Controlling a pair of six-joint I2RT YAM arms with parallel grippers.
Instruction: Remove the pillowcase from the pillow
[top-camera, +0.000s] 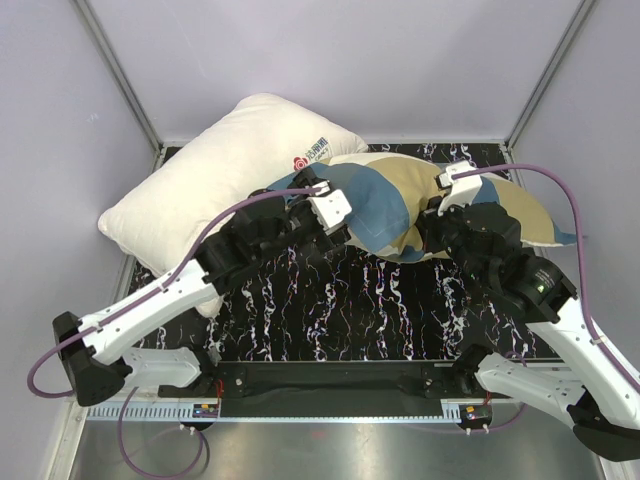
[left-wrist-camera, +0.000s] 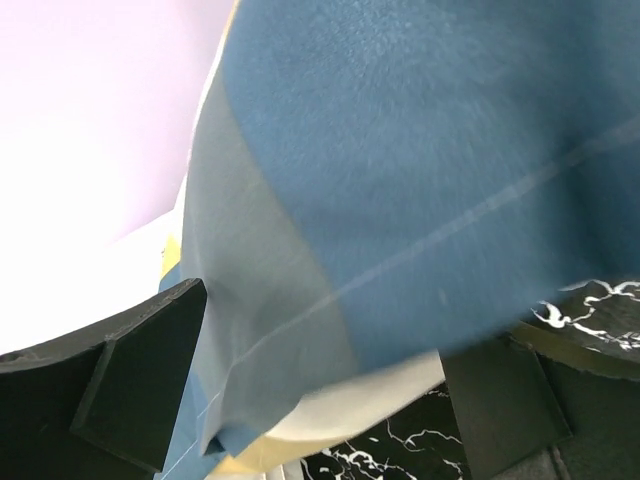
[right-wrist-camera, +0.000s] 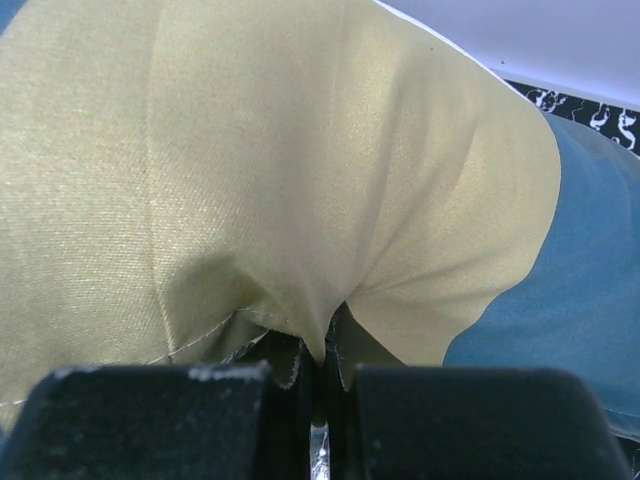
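The pillowcase (top-camera: 400, 205), in teal, tan and cream checks, is held up above the back of the mat with the pillow already out of it. My left gripper (top-camera: 335, 210) is at its left end and stands open. In the left wrist view the blue cloth (left-wrist-camera: 420, 180) hangs between the spread fingers (left-wrist-camera: 130, 380), and an off-white strip of the pillowcase (left-wrist-camera: 360, 400) shows under it. My right gripper (top-camera: 452, 190) is on top of the right half. It is shut on a pinched fold of the tan pillowcase (right-wrist-camera: 300, 200), which rises from the right gripper (right-wrist-camera: 318, 350).
The white pillow with a red printed logo (top-camera: 220, 190) lies at the back left, beside the checked pillowcase. The black marbled mat (top-camera: 380, 300) covers the table. Grey walls with metal posts close in the back and both sides.
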